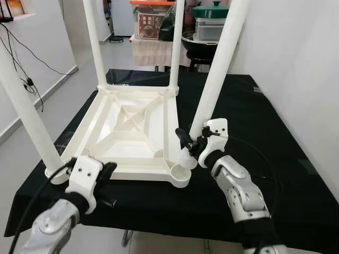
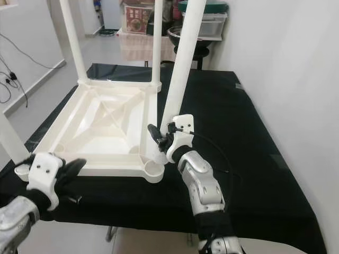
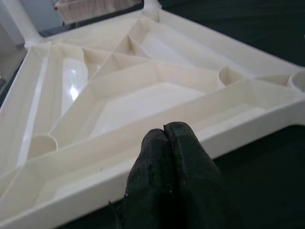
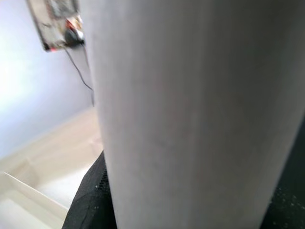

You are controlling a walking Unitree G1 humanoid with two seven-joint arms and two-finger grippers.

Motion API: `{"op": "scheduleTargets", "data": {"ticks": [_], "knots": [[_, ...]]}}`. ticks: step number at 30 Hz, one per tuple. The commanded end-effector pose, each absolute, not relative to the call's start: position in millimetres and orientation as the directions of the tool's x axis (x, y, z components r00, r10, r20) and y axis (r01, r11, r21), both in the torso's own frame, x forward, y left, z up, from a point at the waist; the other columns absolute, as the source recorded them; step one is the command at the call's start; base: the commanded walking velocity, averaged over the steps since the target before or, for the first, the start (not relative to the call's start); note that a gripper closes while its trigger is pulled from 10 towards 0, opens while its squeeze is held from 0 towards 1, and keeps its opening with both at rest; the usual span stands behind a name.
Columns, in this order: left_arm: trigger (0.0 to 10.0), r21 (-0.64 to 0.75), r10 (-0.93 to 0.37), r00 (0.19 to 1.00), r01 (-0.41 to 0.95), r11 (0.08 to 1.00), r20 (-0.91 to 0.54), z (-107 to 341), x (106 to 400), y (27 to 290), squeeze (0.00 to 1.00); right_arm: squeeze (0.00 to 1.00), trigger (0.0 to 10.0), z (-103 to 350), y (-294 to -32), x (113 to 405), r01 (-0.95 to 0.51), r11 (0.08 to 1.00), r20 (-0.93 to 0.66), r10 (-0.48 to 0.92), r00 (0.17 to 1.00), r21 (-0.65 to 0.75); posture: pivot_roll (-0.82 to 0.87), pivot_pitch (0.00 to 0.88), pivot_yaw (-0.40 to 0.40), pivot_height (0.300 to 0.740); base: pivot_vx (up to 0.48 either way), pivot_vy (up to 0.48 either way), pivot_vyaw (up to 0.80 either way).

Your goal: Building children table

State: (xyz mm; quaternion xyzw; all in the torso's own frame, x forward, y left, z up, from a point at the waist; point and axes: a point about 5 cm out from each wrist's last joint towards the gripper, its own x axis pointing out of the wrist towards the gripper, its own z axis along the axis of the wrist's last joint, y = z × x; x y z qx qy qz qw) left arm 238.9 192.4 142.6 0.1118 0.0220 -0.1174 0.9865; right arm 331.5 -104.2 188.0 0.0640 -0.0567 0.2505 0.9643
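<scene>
Left eye view shows you the cream plastic tabletop (image 1: 132, 132) lying upside down on the black-covered surface (image 1: 275, 137). Your right hand (image 1: 189, 144) holds the white round leg (image 1: 217, 69) near its bottom, tilted just above the near corner socket (image 1: 181, 172). Your left hand (image 3: 164, 138), fingers pressed together, holds nothing and moves above the tabletop's near edge.

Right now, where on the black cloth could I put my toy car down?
The black cloth is bare between the upturned tabletop and the wall, to the robot's right. A thinner strip lies beyond the far legs. Crowded: the near edge, where the left gripper and right gripper work.
</scene>
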Motion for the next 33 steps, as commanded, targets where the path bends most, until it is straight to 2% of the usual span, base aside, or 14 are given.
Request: {"op": "scheduleTargets", "data": {"ticks": [1, 6, 15, 18, 21, 26, 28, 29, 30, 32, 33], "knots": [[10.0, 0.222, -0.224, 0.971, 0.238, 0.946, -0.087, 135, 238, 190, 0.0, 0.0, 10.0, 196, -102, 330, -0.508, 0.857, 0.184, 0.487, 0.854, 0.092, 0.04, 0.0, -0.037, 0.74, 0.0, 0.0, 0.0], [10.0, 0.215, -0.245, 0.964, 0.263, 0.941, -0.104, 123, 246, 166, 0.0, 0.0, 10.0, 198, -115, 324, -0.425, 0.899, 0.221, 0.395, 0.892, 0.106, 0.0, 0.0, -0.008, 0.74, 0.0, 0.0, 0.0], [10.0, 0.214, -0.269, 0.962, 0.271, 0.938, -0.041, 133, 267, 164, 0.0, 0.0, 10.0, 219, -101, 318, -0.454, 0.879, 0.31, 0.395, 0.865, 0.145, -0.05, 0.0, 0.051, 0.74, 0.0, 0.0, 0.0], [10.0, 0.238, -0.306, 0.946, 0.323, 0.916, -0.107, 118, 255, 158, 0.0, 0.0, 10.0, 208, -88, 318, -0.481, 0.867, 0.275, 0.435, 0.857, 0.129, -0.05, 0.0, 0.049, 0.74, 0.0, 0.0, 0.0], [10.0, 0.156, -0.316, 0.943, 0.329, 0.931, -0.106, 126, 235, 153, 0.0, 0.0, 10.0, 217, -92, 312, -0.517, 0.844, 0.292, 0.463, 0.837, 0.144, -0.03, 0.0, 0.069, 0.74, 0.0, 0.0, 0.0], [10.0, 0.179, -0.343, 0.932, 0.36, 0.915, -0.119, 121, 237, 148, 0.0, 0.0, 10.0, 223, -101, 318, -0.513, 0.851, 0.296, 0.463, 0.835, 0.116, -0.01, 0.0, 0.053, 0.74, 0.0, 0.0, 0.0], [10.0, 0.201, -0.367, 0.922, 0.385, 0.901, -0.124, 112, 236, 145, 0.0, 0.0, 10.0, 224, -104, 319, -0.599, 0.798, 0.308, 0.557, 0.771, 0.056, 0.0, 0.0, 0.037, 0.74, 0.0, 0.0, 0.0], [10.0, 0.201, -0.367, 0.922, 0.385, 0.901, -0.124, 112, 236, 145, 0.0, 0.0, 10.0, 224, -104, 319, -0.599, 0.798, 0.308, 0.557, 0.771, 0.056, 0.0, 0.0, 0.037, 0.74, 0.0, 0.0, 0.0], [10.0, 0.183, -0.349, 0.925, 0.373, 0.91, -0.15, 104, 231, 146, 0.0, 0.0, 10.0, 222, -102, 317, -0.715, 0.699, 0.281, 0.688, 0.669, -0.013, 0.01, 0.0, 0.041, 0.74, 0.0, 0.0, 0.0], [10.0, 0.183, -0.349, 0.925, 0.373, 0.91, -0.15, 104, 231, 146, 0.0, 0.0, 10.0, 222, -102, 317, -0.715, 0.699, 0.281, 0.688, 0.669, -0.013, 0.01, 0.0, 0.041, 0.74, 0.0, 0.0, 0.0], [10.0, 0.162, -0.363, 0.918, 0.387, 0.908, -0.161, 102, 226, 142, 0.0, 0.0, 10.0, 224, -101, 315, -0.767, 0.641, 0.276, 0.741, 0.612, -0.019, 0.02, 0.0, 0.037, 0.74, 0.0, 0.0, 0.0]]}}
